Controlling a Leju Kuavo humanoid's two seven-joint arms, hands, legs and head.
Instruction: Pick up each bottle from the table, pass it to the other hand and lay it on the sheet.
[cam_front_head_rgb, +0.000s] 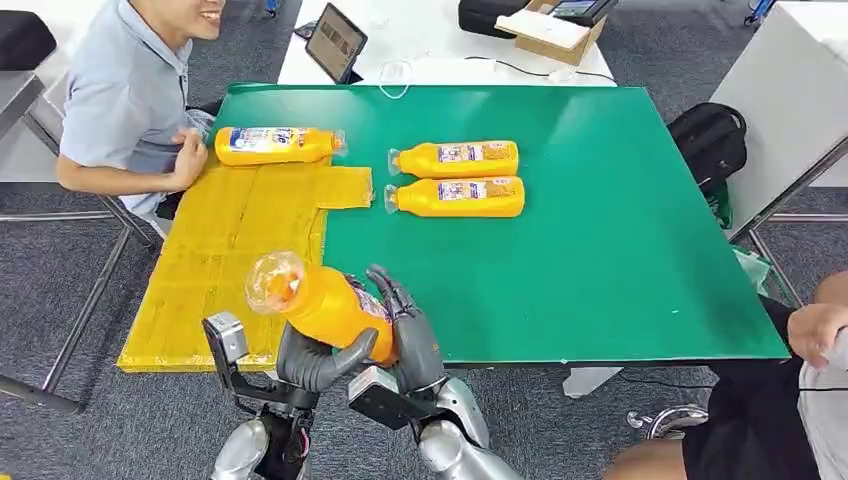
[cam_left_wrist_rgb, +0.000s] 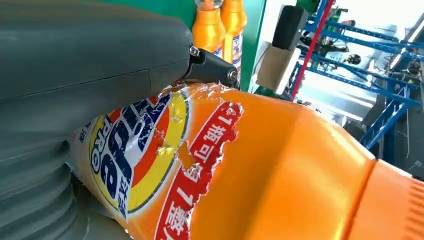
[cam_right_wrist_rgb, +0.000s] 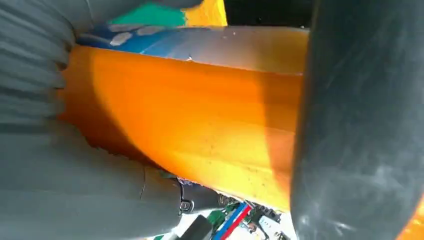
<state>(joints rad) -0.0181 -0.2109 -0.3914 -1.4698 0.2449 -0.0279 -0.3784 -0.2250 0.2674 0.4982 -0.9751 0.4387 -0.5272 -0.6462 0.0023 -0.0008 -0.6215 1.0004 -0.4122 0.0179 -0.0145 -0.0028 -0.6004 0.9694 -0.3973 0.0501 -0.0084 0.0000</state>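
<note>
Handover step — both the left hand (cam_front_head_rgb: 318, 362) and right hand (cam_front_head_rgb: 408, 330) grasp the orange bottle (cam_front_head_rgb: 325, 303). Next: right hand releases, left lays it on the yellow sheet (cam_front_head_rgb: 225, 250).

Head view looks down on the counter (cam_front_head_rgb: 600, 250); both wrist views sit close against one shared bottle (cam_left_wrist_rgb: 280, 170).

A person in a light blue shirt (cam_front_head_rgb: 115, 85) sits at the far left corner of the green desk (cam_front_head_rgb: 600, 250), one hand at its edge. Beyond the desk stands a white table (cam_front_head_rgb: 440, 45) carrying a tablet (cam_front_head_rgb: 335, 42), a cardboard box (cam_front_head_rgb: 552, 35) and a white cable (cam_front_head_rgb: 395, 75). A black backpack (cam_front_head_rgb: 708, 140) lies on the floor to the right, and another person's arm (cam_front_head_rgb: 815, 330) shows at the near right.
</note>
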